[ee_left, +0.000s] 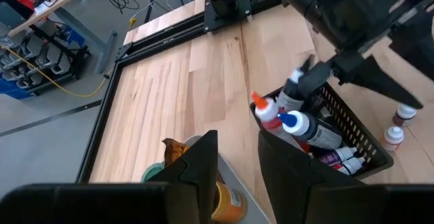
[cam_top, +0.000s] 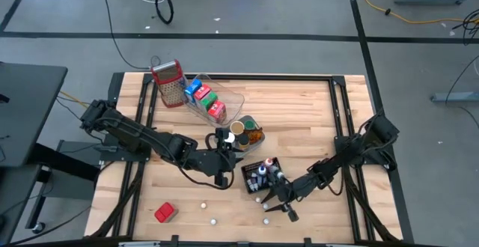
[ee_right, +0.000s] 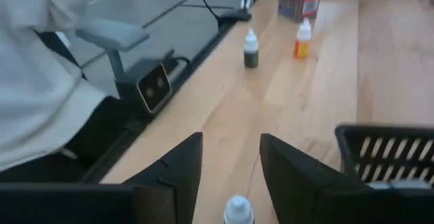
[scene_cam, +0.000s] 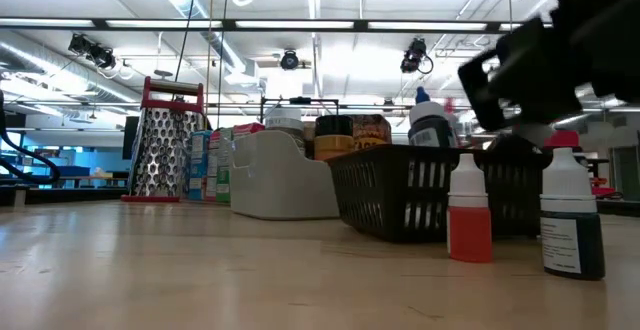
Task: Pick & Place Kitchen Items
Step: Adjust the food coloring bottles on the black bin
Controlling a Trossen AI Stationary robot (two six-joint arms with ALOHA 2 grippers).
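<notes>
The right gripper [ee_right: 230, 166] hangs low over the table's near edge, just in front of the black basket [cam_top: 251, 174]. Its fingers stand parted above a white-capped dropper bottle [ee_right: 238, 209] that stands upright on the wood below them. The fingers do not grip the bottle.

Hazards:
- The bottle is small and narrow. An off-centre close can push the cap sideways and tip the bottle.
- Two more dropper bottles, a dark one [ee_right: 251, 49] and an orange one [ee_right: 303, 39], stand near each other further along the table. A rolling bottle may knock them over.
- The black basket is already crowded with upright bottles. A low carry can catch its rim.

The left gripper [ee_left: 237, 166] waits near the table's centre over the grey tray [scene_cam: 280, 175] of jars. Its fingers stand slightly parted and hold nothing.
</notes>
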